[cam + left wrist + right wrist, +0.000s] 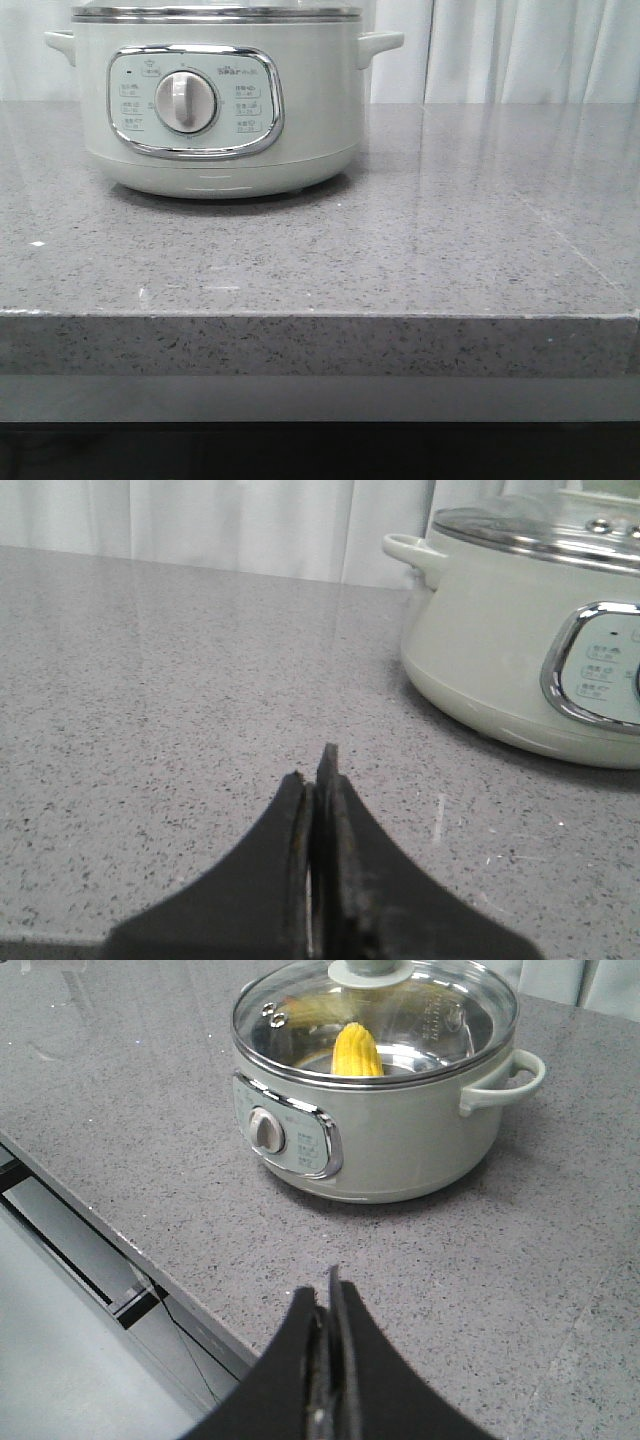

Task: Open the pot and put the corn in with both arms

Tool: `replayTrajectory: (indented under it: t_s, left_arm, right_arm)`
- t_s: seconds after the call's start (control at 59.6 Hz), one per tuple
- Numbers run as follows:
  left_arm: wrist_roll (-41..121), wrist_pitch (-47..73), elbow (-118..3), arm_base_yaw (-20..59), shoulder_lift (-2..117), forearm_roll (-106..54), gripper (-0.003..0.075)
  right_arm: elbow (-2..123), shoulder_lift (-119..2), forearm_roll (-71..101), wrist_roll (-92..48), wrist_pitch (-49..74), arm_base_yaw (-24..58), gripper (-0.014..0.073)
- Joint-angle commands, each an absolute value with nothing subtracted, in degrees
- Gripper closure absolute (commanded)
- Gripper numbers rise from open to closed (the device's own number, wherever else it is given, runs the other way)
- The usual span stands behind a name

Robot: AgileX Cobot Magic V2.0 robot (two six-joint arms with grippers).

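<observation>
The pale mint-green pot (215, 100) stands at the back left of the grey stone counter, its glass lid (375, 1022) on. It also shows in the left wrist view (520, 640) and the right wrist view (390, 1130). The yellow corn (356, 1052) lies inside the pot, seen through the lid in the right wrist view. My left gripper (318, 765) is shut and empty, low over the counter, off to the pot's left. My right gripper (325, 1290) is shut and empty, above the counter near its front edge, apart from the pot. Neither gripper shows in the front view.
The grey speckled counter (400, 250) ends at a front edge (320, 315). White curtains (520, 50) hang behind it. In the right wrist view a lower grey surface with a dark slot (70, 1260) lies beyond the counter edge.
</observation>
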State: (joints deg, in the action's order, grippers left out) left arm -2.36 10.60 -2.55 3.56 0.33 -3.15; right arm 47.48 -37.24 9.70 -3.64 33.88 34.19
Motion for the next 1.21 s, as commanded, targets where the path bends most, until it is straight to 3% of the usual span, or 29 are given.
replayTrajectory:
  t_s: [0.0,0.117,1.191]
  left_arm:
    - [-2.86,2.86,-2.05,3.32,-0.55,-3.77,0.0741]
    - [-2.86,-1.34,0.75,3.32,-1.51,-3.77,0.0741]
    - [-2.86,-1.11,0.61,3.42,-1.3,-3.77,0.0741]
  right_arm:
    - [49.09,-37.19,9.8,-3.93,29.97,34.05,0.0661]
    - [49.09,-37.19,9.8,-3.93,29.97,34.05,0.0661]
    - [49.09,-37.19,9.8,-3.93,29.98,34.05,0.0661]
